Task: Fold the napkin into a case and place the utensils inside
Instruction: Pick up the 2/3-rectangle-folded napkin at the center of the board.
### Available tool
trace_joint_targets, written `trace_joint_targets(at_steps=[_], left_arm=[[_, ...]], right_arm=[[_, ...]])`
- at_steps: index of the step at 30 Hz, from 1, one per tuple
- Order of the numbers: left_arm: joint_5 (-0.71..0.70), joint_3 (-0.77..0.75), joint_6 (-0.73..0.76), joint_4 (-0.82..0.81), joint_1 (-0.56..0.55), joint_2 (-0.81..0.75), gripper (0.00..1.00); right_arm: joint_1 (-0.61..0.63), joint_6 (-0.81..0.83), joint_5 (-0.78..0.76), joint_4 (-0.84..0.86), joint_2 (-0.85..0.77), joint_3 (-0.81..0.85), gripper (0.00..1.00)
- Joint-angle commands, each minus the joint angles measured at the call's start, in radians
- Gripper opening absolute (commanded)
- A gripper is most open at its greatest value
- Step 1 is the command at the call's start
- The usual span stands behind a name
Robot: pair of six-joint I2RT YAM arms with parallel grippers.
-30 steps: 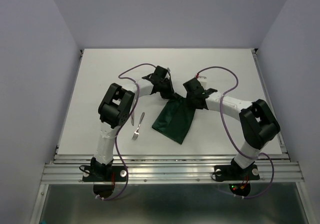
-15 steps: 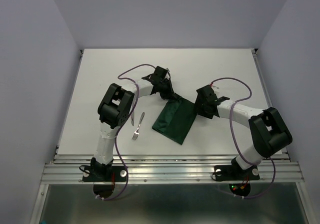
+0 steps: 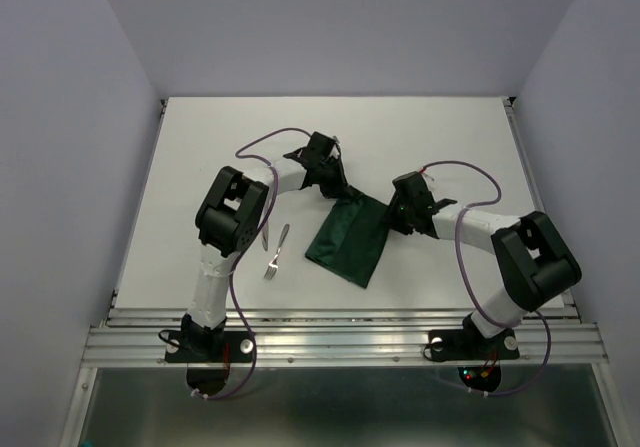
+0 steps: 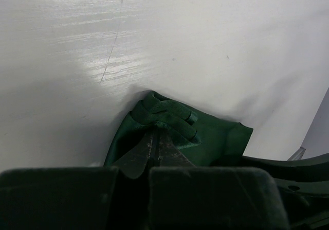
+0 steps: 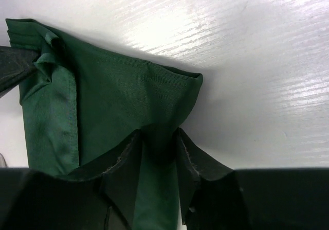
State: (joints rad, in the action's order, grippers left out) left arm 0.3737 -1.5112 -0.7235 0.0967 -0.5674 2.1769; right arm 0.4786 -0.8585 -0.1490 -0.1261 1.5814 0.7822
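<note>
Left wrist: claw (image 4: 156, 148) tight on napkin (image 4: 218, 137)

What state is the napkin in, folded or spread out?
Folded: the napkin lies as a narrow layered rectangle, one bunched corner pinched in the shut left gripper.

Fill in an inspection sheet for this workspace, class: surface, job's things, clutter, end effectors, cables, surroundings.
Surface: white table, lightly scratched.
Job's things: dark green napkin, folded, lying between the arms. The fork and knife lie to its left, outside the cloth.
Clutter: nothing seen.
End effectors: left end effector shut on a bunched napkin corner. Right end effector open, with a finger on either side of the napkin's edge.
Cables: purple cables loop from both arms, clear of the napkin.
Surroundings: pale walls; metal rail along the near edge.
</note>
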Motion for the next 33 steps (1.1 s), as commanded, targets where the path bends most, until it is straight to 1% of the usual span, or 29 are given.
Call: trace_joint_targets(at_steps=[1, 3, 4, 6, 7, 10, 16, 17, 18, 19, 21, 22, 24, 25, 33], left_arm=[[-0.038, 0.022, 0.021, 0.097, 0.004, -0.002, 0.00], [-0.038, 0.023, 0.019, 0.097, 0.004, 0.000, 0.00], [-0.039, 0.023, 0.019, 0.097, 0.004, 0.003, 0.00], [-0.041, 0.025, 0.018, 0.097, 0.004, 0.003, 0.00], [-0.044, 0.026, 0.016, 0.097, 0.004, 0.003, 0.00], [-0.048, 0.032, 0.004, 0.095, 0.004, 0.001, 0.00], [-0.056, 0.045, -0.042, 0.084, 0.000, -0.014, 0.00], [-0.055, 0.045, -0.047, 0.083, -0.002, -0.017, 0.00], [-0.053, 0.043, -0.050, 0.081, -0.003, -0.019, 0.00], [-0.044, 0.042, -0.051, 0.080, -0.003, -0.022, 0.00], [-0.036, 0.037, -0.054, 0.080, -0.003, -0.026, 0.00], [-0.035, 0.037, -0.056, 0.080, -0.003, -0.034, 0.00], [-0.025, 0.032, -0.053, 0.078, -0.003, -0.042, 0.00], [-0.015, 0.031, -0.053, 0.078, -0.003, -0.045, 0.00], [0.019, 0.013, -0.053, 0.074, -0.003, -0.080, 0.00]], right_arm=[[0.002, -0.007, -0.052, -0.015, 0.040, -0.012, 0.36], [0.002, -0.002, -0.081, -0.053, 0.057, 0.005, 0.32], [0.002, -0.001, -0.102, -0.059, 0.060, 0.008, 0.26], [0.002, 0.006, -0.112, -0.066, 0.057, 0.009, 0.17], [0.002, 0.007, -0.118, -0.066, 0.054, 0.011, 0.09], [0.002, 0.029, -0.132, -0.070, 0.046, 0.029, 0.01], [0.011, 0.062, -0.162, -0.093, 0.043, 0.078, 0.01], [0.011, 0.064, -0.167, -0.102, 0.046, 0.083, 0.01], [0.011, 0.062, -0.173, -0.109, 0.048, 0.084, 0.04], [0.011, 0.062, -0.193, -0.118, 0.051, 0.091, 0.14], [0.011, 0.067, -0.221, -0.129, 0.051, 0.088, 0.20], [0.011, 0.072, -0.231, -0.130, 0.048, 0.083, 0.28], [0.011, 0.079, -0.248, -0.138, 0.043, 0.078, 0.32], [0.011, 0.082, -0.251, -0.136, 0.043, 0.075, 0.36], [0.011, 0.096, -0.218, -0.138, 0.055, 0.094, 0.36]])
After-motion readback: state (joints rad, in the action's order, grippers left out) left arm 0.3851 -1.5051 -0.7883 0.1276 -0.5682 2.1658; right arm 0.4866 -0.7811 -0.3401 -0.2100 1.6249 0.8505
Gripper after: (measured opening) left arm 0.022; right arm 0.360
